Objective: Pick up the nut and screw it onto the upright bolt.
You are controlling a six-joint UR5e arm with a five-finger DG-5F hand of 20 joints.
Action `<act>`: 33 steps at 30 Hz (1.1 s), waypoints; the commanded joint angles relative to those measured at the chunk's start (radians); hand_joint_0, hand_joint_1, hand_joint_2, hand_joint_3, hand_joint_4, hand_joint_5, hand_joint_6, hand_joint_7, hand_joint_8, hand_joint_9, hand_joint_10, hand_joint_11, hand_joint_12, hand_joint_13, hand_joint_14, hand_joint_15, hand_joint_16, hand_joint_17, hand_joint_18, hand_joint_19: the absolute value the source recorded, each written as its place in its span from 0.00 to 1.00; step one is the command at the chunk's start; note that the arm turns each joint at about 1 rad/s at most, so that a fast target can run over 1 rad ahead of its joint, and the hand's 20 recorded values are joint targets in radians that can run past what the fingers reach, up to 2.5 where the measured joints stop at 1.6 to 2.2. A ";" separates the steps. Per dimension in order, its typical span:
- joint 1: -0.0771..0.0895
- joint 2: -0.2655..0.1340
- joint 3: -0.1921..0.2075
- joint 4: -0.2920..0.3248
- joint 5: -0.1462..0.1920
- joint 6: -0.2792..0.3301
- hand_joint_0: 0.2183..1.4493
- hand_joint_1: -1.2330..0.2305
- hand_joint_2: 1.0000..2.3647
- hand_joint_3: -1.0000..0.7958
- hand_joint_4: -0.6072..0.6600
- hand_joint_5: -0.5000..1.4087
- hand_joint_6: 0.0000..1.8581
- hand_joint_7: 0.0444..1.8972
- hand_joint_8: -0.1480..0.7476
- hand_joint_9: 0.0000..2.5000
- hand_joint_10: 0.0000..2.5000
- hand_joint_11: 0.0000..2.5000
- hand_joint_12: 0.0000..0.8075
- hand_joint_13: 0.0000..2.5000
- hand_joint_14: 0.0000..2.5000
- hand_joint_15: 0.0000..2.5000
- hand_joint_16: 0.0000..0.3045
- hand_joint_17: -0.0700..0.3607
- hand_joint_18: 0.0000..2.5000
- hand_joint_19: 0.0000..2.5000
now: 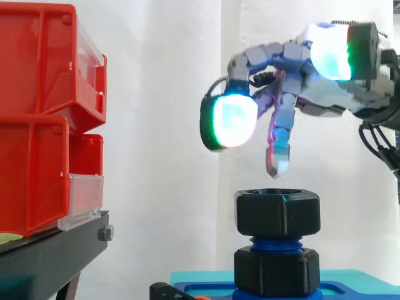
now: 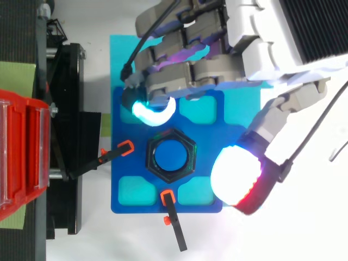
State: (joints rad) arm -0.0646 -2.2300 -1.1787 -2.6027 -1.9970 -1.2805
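Note:
A black hex nut (image 1: 277,211) (image 2: 171,155) sits on top of the upright blue bolt (image 1: 275,242) (image 2: 170,156), above a second black nut (image 1: 276,270) lower on the thread. The bolt stands on a blue fixture plate (image 2: 126,190). My hand (image 1: 294,69) (image 2: 217,54) hovers above the nut without touching it. Its fingers are partly curled, with one fingertip (image 1: 277,164) pointing down just over the nut's top. The glowing pads (image 2: 237,175) flank the nut on two sides in the top view. Nothing is held.
Red bins (image 1: 44,119) (image 2: 19,157) stand stacked on a black stand (image 1: 50,256) at the left. Two black clamps with orange tips (image 2: 114,155) (image 2: 173,217) hold the blue plate. A white curtain hangs behind.

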 commanded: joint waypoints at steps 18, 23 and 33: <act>0.071 0.000 -0.116 0.130 0.092 -0.059 0.17 0.69 0.00 0.28 0.51 0.15 0.27 0.31 0.42 0.16 0.00 0.00 0.44 0.05 0.00 0.00 0.15 0.40 0.00 0.00; 0.071 -0.002 -0.118 0.125 0.093 -0.071 0.16 0.73 0.00 0.28 0.50 0.14 0.27 0.29 0.38 0.04 0.00 0.00 0.45 0.00 0.00 0.00 0.16 0.42 0.00 0.00; 0.071 -0.002 -0.170 0.153 0.112 -0.076 0.16 0.82 0.00 0.28 0.49 0.14 0.27 0.29 0.35 0.00 0.00 0.00 0.43 0.00 0.00 0.00 0.17 0.43 0.00 0.00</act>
State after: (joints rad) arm 0.0063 -2.2315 -1.3394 -2.4573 -1.8889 -1.3571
